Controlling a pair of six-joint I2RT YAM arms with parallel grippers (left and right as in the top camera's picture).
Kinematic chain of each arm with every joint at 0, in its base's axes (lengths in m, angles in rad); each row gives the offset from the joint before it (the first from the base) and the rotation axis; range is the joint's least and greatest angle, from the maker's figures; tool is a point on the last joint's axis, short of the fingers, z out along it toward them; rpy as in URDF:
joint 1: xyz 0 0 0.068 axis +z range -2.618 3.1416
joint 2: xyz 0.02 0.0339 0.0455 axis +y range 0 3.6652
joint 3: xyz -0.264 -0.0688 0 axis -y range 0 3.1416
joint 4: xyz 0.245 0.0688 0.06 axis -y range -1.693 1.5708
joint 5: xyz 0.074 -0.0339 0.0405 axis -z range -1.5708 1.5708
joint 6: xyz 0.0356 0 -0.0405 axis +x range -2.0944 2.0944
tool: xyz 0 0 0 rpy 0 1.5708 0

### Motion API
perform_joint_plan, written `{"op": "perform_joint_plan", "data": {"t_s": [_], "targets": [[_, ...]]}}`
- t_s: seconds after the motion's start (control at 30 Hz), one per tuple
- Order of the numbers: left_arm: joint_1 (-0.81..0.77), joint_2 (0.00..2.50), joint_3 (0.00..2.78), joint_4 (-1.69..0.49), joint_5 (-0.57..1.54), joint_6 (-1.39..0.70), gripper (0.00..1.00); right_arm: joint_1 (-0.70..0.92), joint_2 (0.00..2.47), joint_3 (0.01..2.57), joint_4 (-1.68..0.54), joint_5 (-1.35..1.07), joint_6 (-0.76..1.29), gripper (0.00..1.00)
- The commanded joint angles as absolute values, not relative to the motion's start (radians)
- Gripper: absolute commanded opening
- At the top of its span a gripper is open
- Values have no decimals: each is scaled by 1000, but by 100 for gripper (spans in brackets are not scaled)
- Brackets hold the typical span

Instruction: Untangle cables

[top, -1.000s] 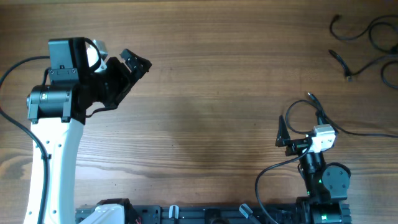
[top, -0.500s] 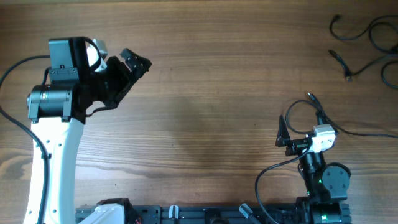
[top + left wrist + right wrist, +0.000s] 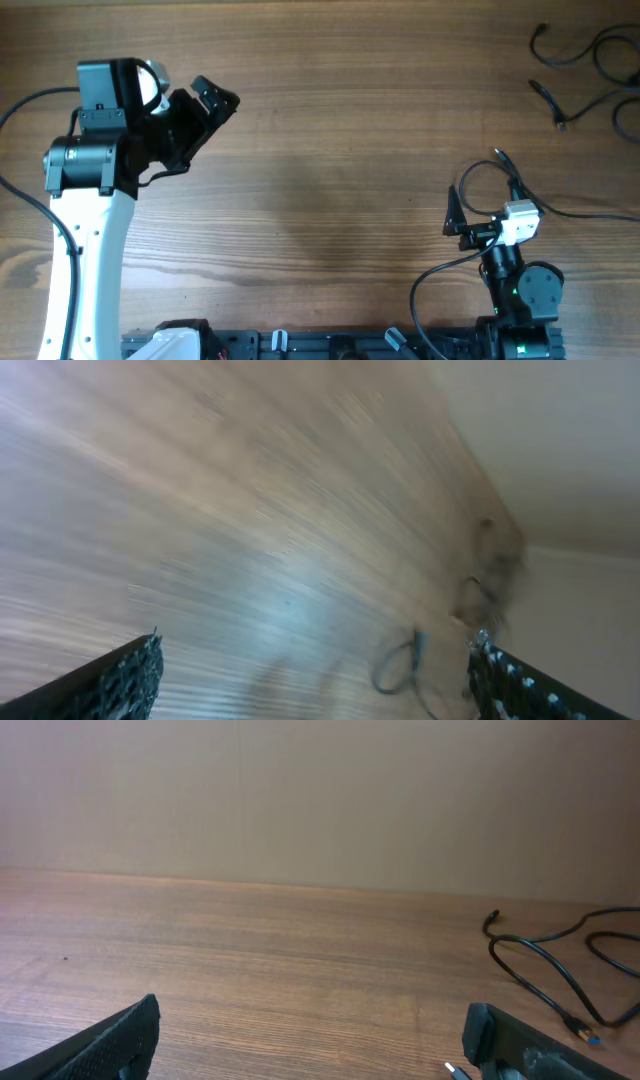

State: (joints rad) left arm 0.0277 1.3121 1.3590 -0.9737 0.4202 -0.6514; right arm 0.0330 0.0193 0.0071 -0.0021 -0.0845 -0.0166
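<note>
Loose black cables (image 3: pixel 590 60) lie at the table's far right corner; they also show in the right wrist view (image 3: pixel 545 970), one with a blue-tipped plug. Another thin black cable (image 3: pixel 478 172) loops just by my right gripper and trails off to the right, with its plug end (image 3: pixel 498 155) beyond the loop. My right gripper (image 3: pixel 484 205) is open and empty (image 3: pixel 310 1045), and a small metal plug (image 3: pixel 452 1069) lies by its right finger. My left gripper (image 3: pixel 213 100) is far off at the upper left, open and empty (image 3: pixel 315 690). Its view is blurred and shows a faint cable loop (image 3: pixel 400 665).
The wooden table (image 3: pixel 330 180) stretches between the two arms. A thicker black arm wire (image 3: pixel 20 190) curves along the left edge, and another (image 3: pixel 430 280) runs by the right arm's base. A black rail (image 3: pixel 330 345) runs along the front edge. A plain wall (image 3: pixel 320 790) stands behind the table.
My left gripper has shifted very slightly, and its wrist view is blurred by motion. The right arm and the cables have not moved.
</note>
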Motion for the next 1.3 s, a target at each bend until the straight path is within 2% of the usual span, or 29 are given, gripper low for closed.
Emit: {"op": "perform_joint_plan", "data": {"t_s": [0.0,0.07,0.27,0.57,0.97,1.27], "targets": [[11,1308,1359,-1051,256,-511,100,28,5,6,1,-75,-25,100],[8,1299,1359,-1055,257,-399,100,28,5,6,1,-75,-25,100],[-11,1212,1336,-1070,270,-290,100,28,5,6,1,-75,-25,100],[-18,947,1133,-1079,268,-291,100,28,5,6,1,-75,-25,100],[-18,713,1109,-1135,280,-110,100,28,5,6,1,-75,-25,100],[-18,536,1021,-1134,280,-63,100,28,5,6,1,-75,-25,100]]}}
